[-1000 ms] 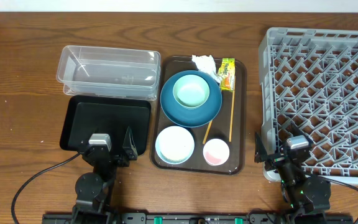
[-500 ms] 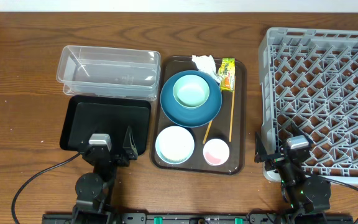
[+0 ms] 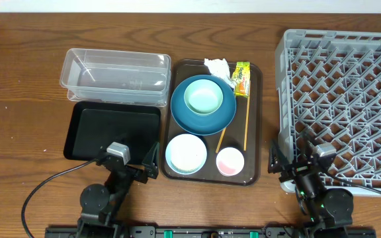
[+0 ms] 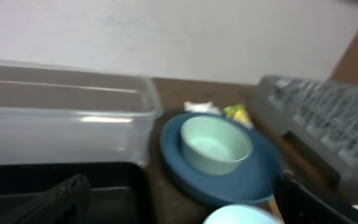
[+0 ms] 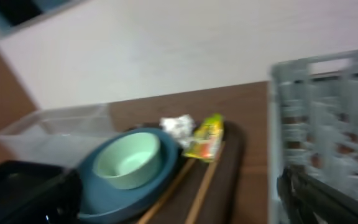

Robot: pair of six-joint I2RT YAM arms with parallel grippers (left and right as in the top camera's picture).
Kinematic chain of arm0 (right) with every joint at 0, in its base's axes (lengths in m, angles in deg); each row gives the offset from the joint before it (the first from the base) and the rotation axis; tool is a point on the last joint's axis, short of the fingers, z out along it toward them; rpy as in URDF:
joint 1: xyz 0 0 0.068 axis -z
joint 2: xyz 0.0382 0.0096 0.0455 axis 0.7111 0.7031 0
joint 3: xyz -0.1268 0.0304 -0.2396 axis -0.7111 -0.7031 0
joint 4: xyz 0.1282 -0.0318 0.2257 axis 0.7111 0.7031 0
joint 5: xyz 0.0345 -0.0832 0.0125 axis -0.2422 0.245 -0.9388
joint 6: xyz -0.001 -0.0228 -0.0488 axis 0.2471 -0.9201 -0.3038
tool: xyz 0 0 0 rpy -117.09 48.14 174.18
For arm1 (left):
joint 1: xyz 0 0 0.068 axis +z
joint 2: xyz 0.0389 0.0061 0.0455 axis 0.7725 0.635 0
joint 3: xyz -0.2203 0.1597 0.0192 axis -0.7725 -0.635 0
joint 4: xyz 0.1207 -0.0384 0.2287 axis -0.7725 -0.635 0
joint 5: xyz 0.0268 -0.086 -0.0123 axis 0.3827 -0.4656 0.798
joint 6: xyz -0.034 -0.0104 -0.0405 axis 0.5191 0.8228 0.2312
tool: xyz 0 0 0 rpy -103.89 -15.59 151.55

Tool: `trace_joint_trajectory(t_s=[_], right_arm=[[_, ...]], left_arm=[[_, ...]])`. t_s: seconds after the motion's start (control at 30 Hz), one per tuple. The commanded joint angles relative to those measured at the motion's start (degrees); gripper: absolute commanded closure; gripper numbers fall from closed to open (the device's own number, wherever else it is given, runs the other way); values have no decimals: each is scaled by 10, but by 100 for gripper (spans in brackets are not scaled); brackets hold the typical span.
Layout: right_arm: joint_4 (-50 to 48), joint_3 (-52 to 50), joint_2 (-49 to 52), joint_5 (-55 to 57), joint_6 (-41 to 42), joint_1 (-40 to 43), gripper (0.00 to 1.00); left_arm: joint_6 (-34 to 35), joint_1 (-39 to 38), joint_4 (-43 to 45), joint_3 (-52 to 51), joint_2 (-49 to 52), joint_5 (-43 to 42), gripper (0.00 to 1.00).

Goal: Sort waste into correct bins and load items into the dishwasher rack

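Observation:
On the brown serving tray (image 3: 254,132) sit a blue dish (image 3: 180,114) holding a pale green bowl (image 3: 202,96), a white bowl (image 3: 186,153), a pink cup (image 3: 229,160), chopsticks (image 3: 245,125), a crumpled tissue (image 3: 217,66) and a yellow-green wrapper (image 3: 242,78). The clear tub (image 3: 114,76) and black tray (image 3: 111,127) lie to its left, the grey rack (image 3: 349,92) to its right. My left gripper (image 3: 129,164) is open and empty at the black tray's near right corner. My right gripper (image 3: 294,162) is open and empty at the rack's near left corner. No loose grains show clearly.
The left wrist view is blurred and shows the tub (image 4: 61,124), black tray (image 4: 104,186), blue dish (image 4: 260,177), green bowl (image 4: 216,146) and rack (image 4: 322,124). The right wrist view shows the green bowl (image 5: 126,162), tissue (image 5: 177,126), wrapper (image 5: 205,137), chopsticks (image 5: 197,186) and rack (image 5: 328,106).
My left gripper has swung slightly right, still over the black tray, toward the white bowl. My right gripper has turned slightly left. Nothing on the table has moved.

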Motion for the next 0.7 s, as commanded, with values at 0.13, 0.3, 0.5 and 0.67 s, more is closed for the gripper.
trace_joint_trajectory(t_s=[0.13, 0.3, 0.5, 0.67], right_arm=[[115, 135, 23, -59, -29, 11, 1], [296, 282, 133, 6, -32, 11, 1], [394, 417, 311, 14, -45, 11, 1], [399, 473, 421, -28, -42, 11, 1]], left_arm=[[76, -1, -6, 124, 36, -36, 4], [76, -1, -138, 256, 158, -47, 4], [69, -2, -288, 421, 356, -128, 4], [99, -2, -299, 486, 453, -275, 4]])
